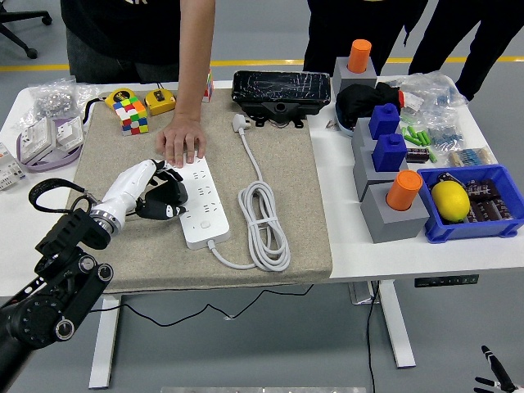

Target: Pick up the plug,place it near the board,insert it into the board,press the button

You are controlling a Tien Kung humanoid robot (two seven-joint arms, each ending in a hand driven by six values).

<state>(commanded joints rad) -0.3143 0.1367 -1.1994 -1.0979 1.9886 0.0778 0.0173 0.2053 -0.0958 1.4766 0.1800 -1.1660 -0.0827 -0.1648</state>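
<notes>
**Fingers curled at the board's left edge, plug already in**

Fingers (168,191) of our left hand (155,192) are curled inward, black tips bunched against the left long edge of the white power strip (201,203). We appear to have a small dark thing with a pale end clamped in them, likely the plug (169,210), though the hand covers most of it and we cannot be sure. Our right hand is partly in view at the lower right.

At the far end of the strip, a person's hand (181,144) lies flat, pressing it down onto the tan mat (282,164). The strip's own cable (264,221) loops in a coil to its right, and its white wall plug (241,123) lies loose near the black box (280,95) at the mat's far edge.

We judge the step in hand to be the third one closing into the fourth: the plug is brought beside the board, and now sits in a socket. Next we need to let go of the plug and draw our hand away while the person's hand keeps the strip from sliding. Only then comes the button; we can see it at the strip's near end.
</notes>
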